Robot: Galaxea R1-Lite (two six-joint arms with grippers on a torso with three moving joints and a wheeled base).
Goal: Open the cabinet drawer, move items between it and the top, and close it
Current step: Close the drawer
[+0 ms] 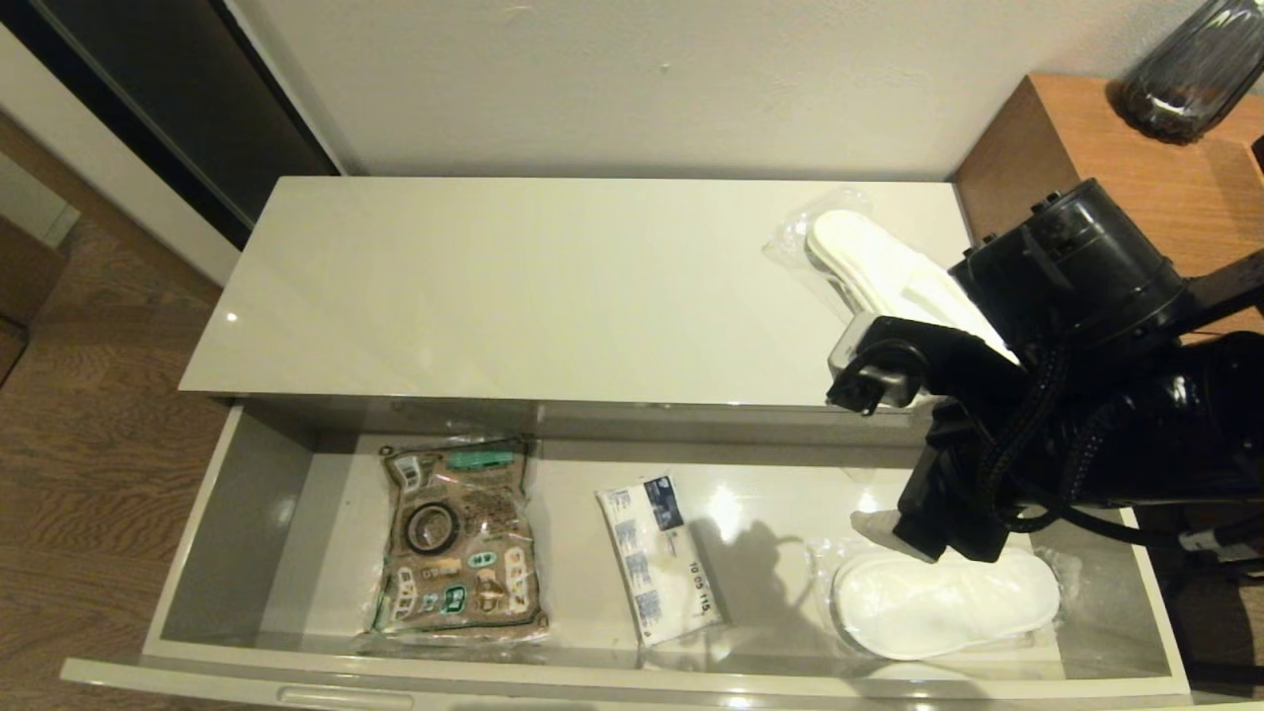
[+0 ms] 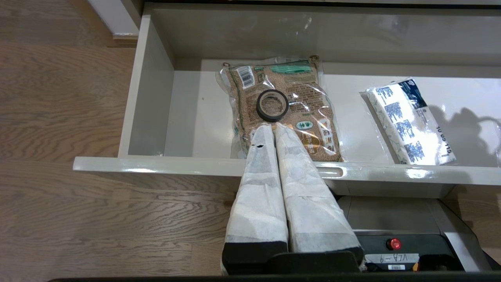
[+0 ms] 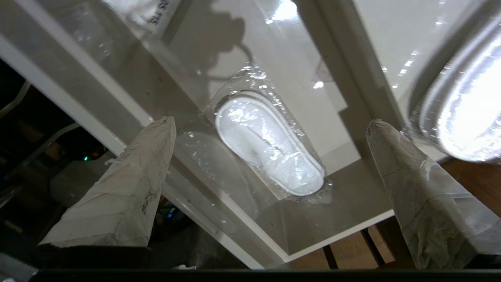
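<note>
— Since the cabinet drawer (image 1: pixel 247 513) stands pulled out, which way does the wrapped slipper lie from the right gripper (image 3: pixel 270 129)?

— Directly below it. The right gripper hangs over the drawer's right end with its fingers spread wide, holding nothing, and the slipper in the drawer (image 1: pixel 943 602) sits between them in the wrist view. Its long axis runs along the drawer's length in the head view, and slantwise between the spread fingers.

— Is the other arm nearer?

— No. The left gripper (image 2: pixel 274 129) is pressed together, empty, poised over the front edge at the drawer's left end, pointing at the black tape roll (image 2: pixel 273 105), well apart from the slipper.

— What else lies around?

— The tape roll rests on the brown pouch (image 1: pixel 459 538); the tissue pack (image 1: pixel 660 558) lies mid-drawer. A second wrapped slipper (image 1: pixel 879 262) is on the top (image 1: pixel 553 286), at its right end.

— Anything in the way?

— The drawer's front wall and right side wall sit close to the slipper, I judge; the loose plastic wrap may slip.
</note>
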